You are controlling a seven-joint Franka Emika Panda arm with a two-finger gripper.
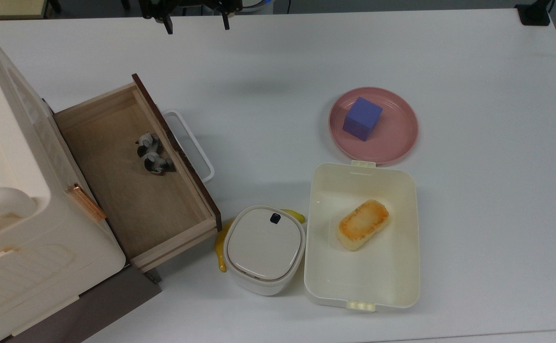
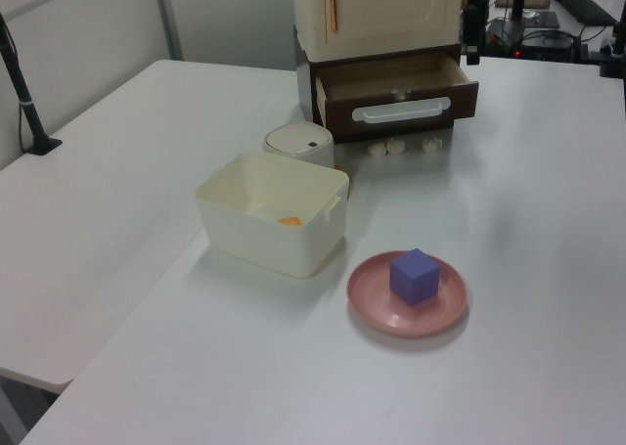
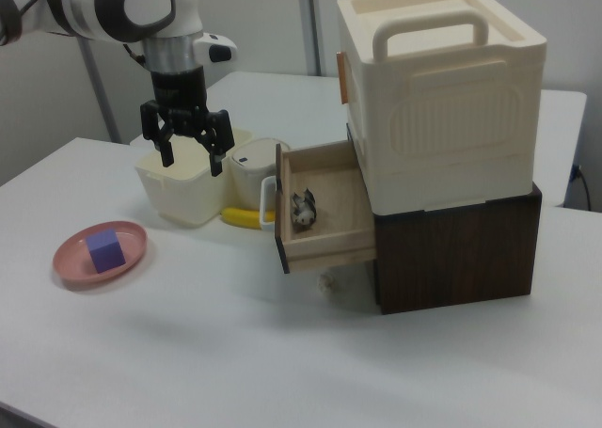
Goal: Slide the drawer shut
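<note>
The drawer (image 1: 135,190) is pulled out from the dark cabinet at the top view's left, showing its light-wood floor, dark brown front panel and white loop handle (image 1: 189,145). In the left view the drawer (image 2: 396,91) faces the camera; in the right view the drawer (image 3: 324,223) sticks out to the left. A small grey-and-white object (image 1: 151,156) lies inside it. My gripper (image 1: 197,24) hangs open above the table, well behind the handle and apart from it. In the right view the gripper (image 3: 193,157) is left of the drawer, its fingers spread with nothing between them.
A cream storage box (image 3: 442,89) sits on top of the cabinet. In front of the drawer stand a white lidded container (image 1: 264,247), a banana (image 1: 220,252) and a cream tray (image 1: 406,286) holding an orange-topped piece. A pink plate (image 1: 397,143) carries a purple cube (image 1: 362,118).
</note>
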